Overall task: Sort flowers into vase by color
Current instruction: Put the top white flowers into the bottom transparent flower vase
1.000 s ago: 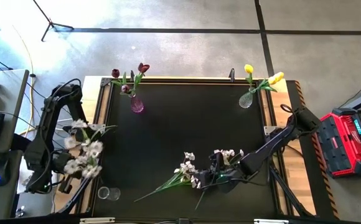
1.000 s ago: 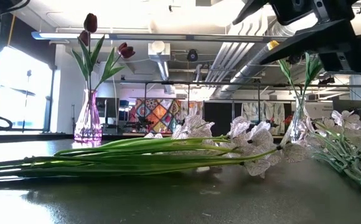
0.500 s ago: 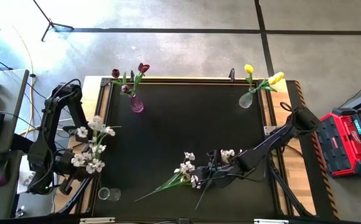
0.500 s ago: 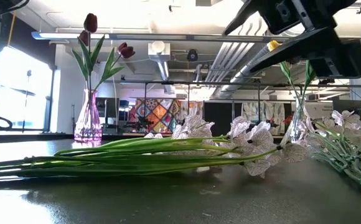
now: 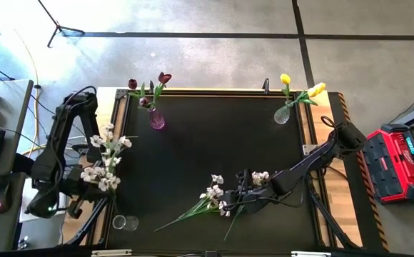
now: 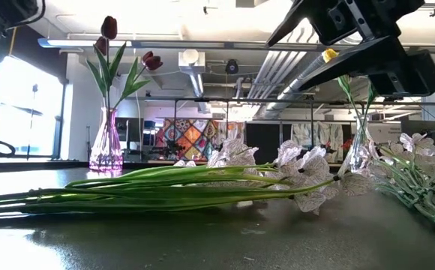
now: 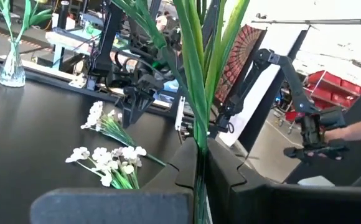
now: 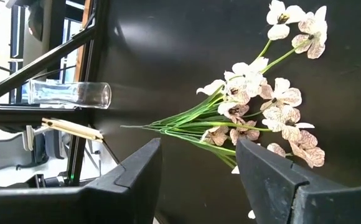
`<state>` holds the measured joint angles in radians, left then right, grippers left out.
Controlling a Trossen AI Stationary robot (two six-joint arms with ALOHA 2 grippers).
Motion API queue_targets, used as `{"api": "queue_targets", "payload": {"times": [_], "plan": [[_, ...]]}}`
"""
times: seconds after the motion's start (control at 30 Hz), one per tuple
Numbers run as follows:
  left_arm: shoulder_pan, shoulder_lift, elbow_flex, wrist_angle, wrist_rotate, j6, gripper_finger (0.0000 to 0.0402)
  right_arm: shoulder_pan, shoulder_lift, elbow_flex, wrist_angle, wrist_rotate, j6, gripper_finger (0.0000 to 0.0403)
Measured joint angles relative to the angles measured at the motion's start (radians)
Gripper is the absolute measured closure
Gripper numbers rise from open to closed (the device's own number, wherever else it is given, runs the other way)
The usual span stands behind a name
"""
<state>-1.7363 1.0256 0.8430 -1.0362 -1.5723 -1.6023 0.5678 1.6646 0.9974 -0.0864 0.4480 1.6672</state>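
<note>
My left gripper (image 7: pixel 199 180) is shut on a spray of white blossoms (image 5: pixel 105 160), held up over the table's left edge. My right gripper (image 8: pixel 199 155) is open and hovers over two white sprays (image 5: pixel 218 196) (image 5: pixel 261 176) that lie flat on the table near its near edge; it touches nothing. Maroon tulips stand with their stems in a purple vase (image 5: pixel 156 120) at the far left. Yellow tulips stand in a clear vase (image 5: pixel 282 114) at the far right. A clear glass vase (image 5: pixel 125 223) stands upright at the near left corner. My left gripper pinches the bundled green stems (image 7: pixel 199 134) of the white spray between its two fingers. The fingers lie level, coming from the table's left, across the stems. The spray is lifted clear and stands roughly upright, its blossoms (image 5: pixel 107 143) above the gripper.
The table's middle (image 5: pixel 214 143) is bare black surface between the two tulip vases. A raised rim (image 5: pixel 115 143) runs along the left edge. Beyond the right edge sits a red case (image 5: pixel 400 164). In the left wrist view a person's hand (image 7: pixel 355 130) shows off the table.
My left gripper has tipped the white spray, and its blossoms have swung toward the table's far edge and gathered closer over the left rim. My right gripper has drifted a little toward the table's left over the lying sprays. Those sprays have not moved.
</note>
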Motion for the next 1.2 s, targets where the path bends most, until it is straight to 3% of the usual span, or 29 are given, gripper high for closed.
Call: {"api": "queue_targets", "payload": {"times": [0.47, 0.7, 0.97, 1.2], "plan": [[0.053, 0.086, 0.005, 0.306, 0.001, 0.305, 0.0401, -0.010, 0.000, 0.000, -0.022, -0.033, 0.000, 0.0209], [0.094, 0.182, 0.005, 0.302, 0.072, 0.303, 0.0401, -0.025, 0.000, -0.001, -0.022, -0.061, -0.014, 0.0209], [0.093, 0.220, 0.005, 0.302, 0.083, 0.248, 0.0401, -0.025, 0.000, -0.001, -0.021, -0.083, -0.015, 0.0209], [0.093, 0.250, 0.005, 0.300, 0.207, 0.282, 0.0371, -0.025, 0.000, -0.001, -0.020, -0.090, -0.015, 0.0209]]}}
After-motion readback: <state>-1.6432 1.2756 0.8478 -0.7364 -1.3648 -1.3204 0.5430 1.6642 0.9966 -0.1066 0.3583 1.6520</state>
